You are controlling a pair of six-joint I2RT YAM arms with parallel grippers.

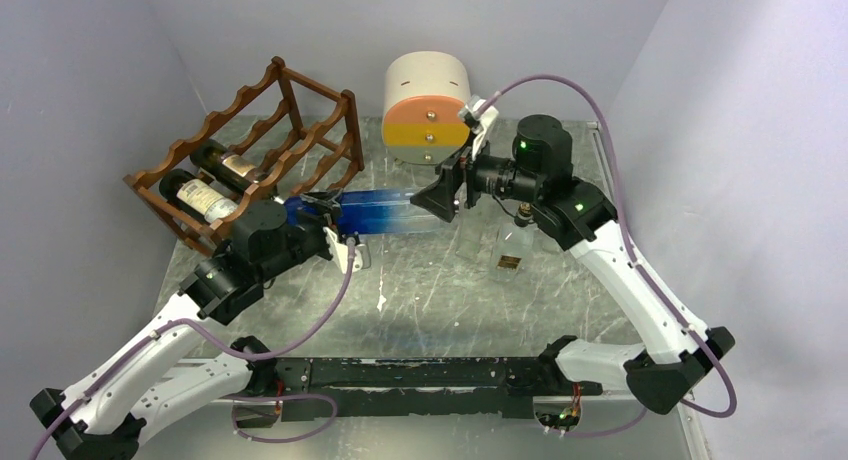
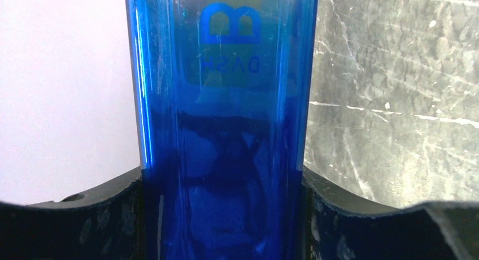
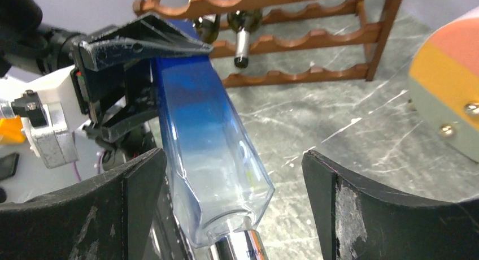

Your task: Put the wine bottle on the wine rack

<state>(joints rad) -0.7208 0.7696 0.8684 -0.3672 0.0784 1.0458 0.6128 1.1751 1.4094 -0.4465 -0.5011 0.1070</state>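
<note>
The left jaws are pinching the blue wine bottle (image 2: 226, 130) by its dark blue lower half; glass fills the whole gap between them. The right jaws stand spread on either side of the bottle's clear neck end (image 3: 217, 198), with a gap on each side and nothing held. The bottle lies roughly level in the air above the desk (image 1: 430, 300), its blue end just beside the wine rack (image 1: 243, 92).

By my reckoning the bottle is now with the left arm alone, but it is not on the rack yet. It has to be carried over and laid into a free cradle. Two other bottles (image 1: 205, 195) already lie in the lower tier.

From the wrists little is clear. The lettering on the glass is cut off, the bottle's cap runs off the frame, and its base is hidden behind the left jaws. From above I can tell that the upper cradles are free.
</note>
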